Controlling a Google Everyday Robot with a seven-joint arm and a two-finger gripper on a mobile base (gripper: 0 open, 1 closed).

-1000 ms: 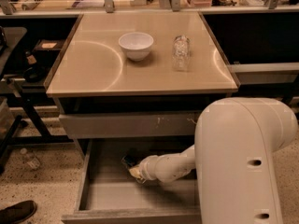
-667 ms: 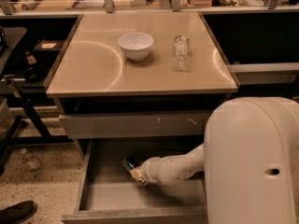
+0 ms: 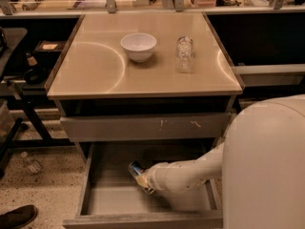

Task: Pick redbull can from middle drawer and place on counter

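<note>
The redbull can [image 3: 135, 168], blue and silver, is tilted inside the open middle drawer [image 3: 119, 202], near its middle. My gripper [image 3: 142, 179] reaches into the drawer from the right on a white arm and is shut on the can, holding it just above the grey drawer floor. The beige counter [image 3: 95, 70] tops the cabinet above.
A white bowl [image 3: 138, 46] and a clear bottle [image 3: 184, 54] stand on the counter. The scuffed drawer front [image 3: 143, 127] hangs over the back of the open drawer. My white arm housing [image 3: 267, 166] fills the lower right. A shoe [image 3: 16, 217] is on the floor at left.
The gripper has shifted slightly within the drawer and the can now sits tilted in its grasp. The arm housing has moved a little to the right.
</note>
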